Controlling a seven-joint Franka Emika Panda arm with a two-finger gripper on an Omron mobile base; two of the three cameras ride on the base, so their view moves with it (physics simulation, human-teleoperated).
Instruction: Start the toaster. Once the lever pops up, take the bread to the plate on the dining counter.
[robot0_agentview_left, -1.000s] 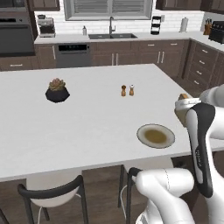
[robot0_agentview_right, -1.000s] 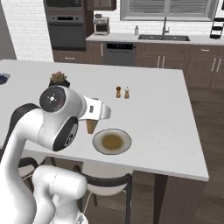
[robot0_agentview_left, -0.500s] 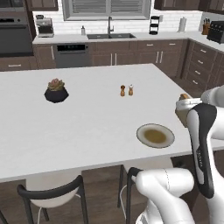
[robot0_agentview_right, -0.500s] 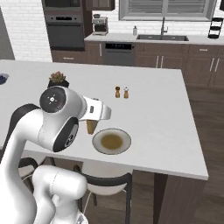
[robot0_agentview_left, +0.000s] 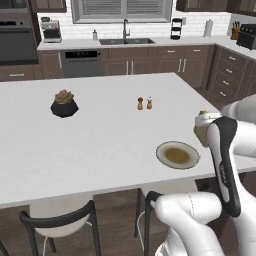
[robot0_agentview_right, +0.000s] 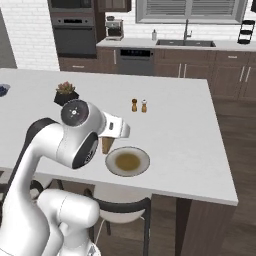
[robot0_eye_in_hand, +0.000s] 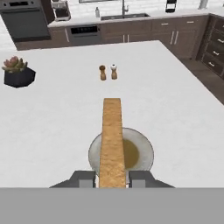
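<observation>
End effector (robot0_eye_in_hand: 112, 178) pinches the bread slice (robot0_eye_in_hand: 112, 140) edge-on over the plate (robot0_eye_in_hand: 144, 151). Release tilted and you risk it tipping past the plate rim onto the surface (robot0_eye_in_hand: 57, 118).

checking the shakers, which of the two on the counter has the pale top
The right-hand shaker of the pair in the hand view has the pale top; its neighbour, the left shaker, is brown throughout.

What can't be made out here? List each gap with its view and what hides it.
- Bread, left base view: mostly behind the arm's forearm.
- Bread's gap above the plate, hand view: seen edge-on along the slice, height unreadable.
- Gripper finger contact, hand view: bottom edge cuts the tips.
</observation>
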